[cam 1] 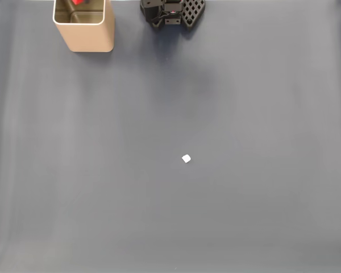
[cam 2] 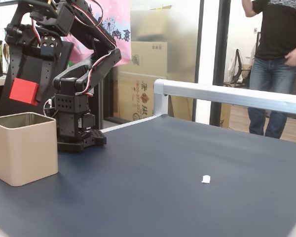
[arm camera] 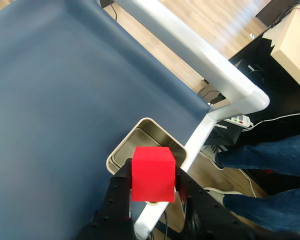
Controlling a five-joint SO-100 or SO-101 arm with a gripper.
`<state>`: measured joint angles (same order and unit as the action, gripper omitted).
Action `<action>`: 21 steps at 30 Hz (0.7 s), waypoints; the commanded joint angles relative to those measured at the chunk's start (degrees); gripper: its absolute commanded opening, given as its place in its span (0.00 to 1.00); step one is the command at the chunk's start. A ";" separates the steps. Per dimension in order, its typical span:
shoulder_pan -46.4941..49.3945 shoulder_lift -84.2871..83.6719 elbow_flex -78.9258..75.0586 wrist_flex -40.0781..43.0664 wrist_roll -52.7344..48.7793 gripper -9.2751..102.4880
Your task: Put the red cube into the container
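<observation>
While the cube is held above the tin, the scene can be set out as follows.

Cube: the small bright red matte cube (arm camera: 153,173) is carried in the air, directly over the open mouth of the tin in the wrist view; in a fixed view (cam 2: 23,91) it hangs just above the far left rim, not yet inside.

Claw: the black two-finger gripper (arm camera: 152,182) is clamped on the red cube, one finger pressed to each side face.

Container: the tall tan metallic box-shaped tin with rounded corners (cam 2: 23,148) is stood upright at the left of the dark blue table (cam 2: 153,187), just beside the arm's black base (cam 2: 76,133); seen from above (cam 1: 85,31) it sits at the far left edge, with a bit of red visible over its mouth.

Done so far: the cube is judged to have been picked up and brought over the tin.

Left to do: the fingers are still to be parted so that the cube is dropped in; a slight lowering may be wanted first.

Other things: a tiny white speck (cam 1: 186,158) lies well apart near the table's middle; a person in jeans (cam 2: 274,54) is stood beyond the far right rail.
</observation>
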<state>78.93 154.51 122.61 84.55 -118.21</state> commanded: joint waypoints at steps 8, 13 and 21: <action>0.26 -0.44 0.18 -2.81 0.44 0.08; 0.00 -0.62 0.18 -4.48 3.34 0.12; -0.18 -0.53 1.41 -6.77 6.24 0.22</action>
<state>78.93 153.98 124.37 79.10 -112.85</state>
